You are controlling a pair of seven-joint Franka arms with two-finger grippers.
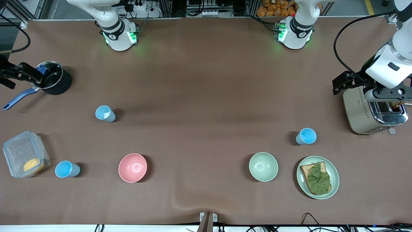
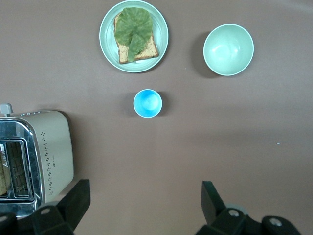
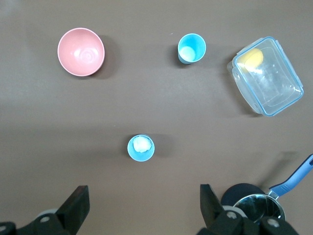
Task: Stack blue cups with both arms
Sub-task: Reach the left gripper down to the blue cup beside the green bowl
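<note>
**Operator:** What is the state of the grippers, and where are the blue cups located?

**Technician:** Both grippers are spread wide and nothing is held. The left gripper (image 2: 144, 205) is positioned over the toaster (image 1: 373, 112) at the left arm's end of the table; the right gripper (image 3: 144, 205) is positioned over the saucepan (image 1: 51, 79) at the right arm's end. Three cups are standing upright and well apart. The cup with the whitish bit (image 1: 105, 113) is set near the saucepan. The empty cup (image 1: 67, 169) is placed just beside the clear container (image 1: 25, 154), nearer to the front camera. The third cup (image 1: 306, 136) is found between the toaster and the plate of toast (image 1: 318, 177).

**Operator:** What faults are to be anticipated?

**Technician:** A cup could be tipped if its tapered wall is clipped by a descending finger. The container could be struck during the approach to the empty cup. Nesting may be obstructed by the whitish bit if that cup is used as the base. The pink bowl (image 1: 132, 167) and green bowl (image 1: 263, 166) could be mistaken for targets.

**Operator:** Is any marking legible?

**Technician:** No brand or lettering can be read; only a dotted pattern is visible on the toaster.
</note>
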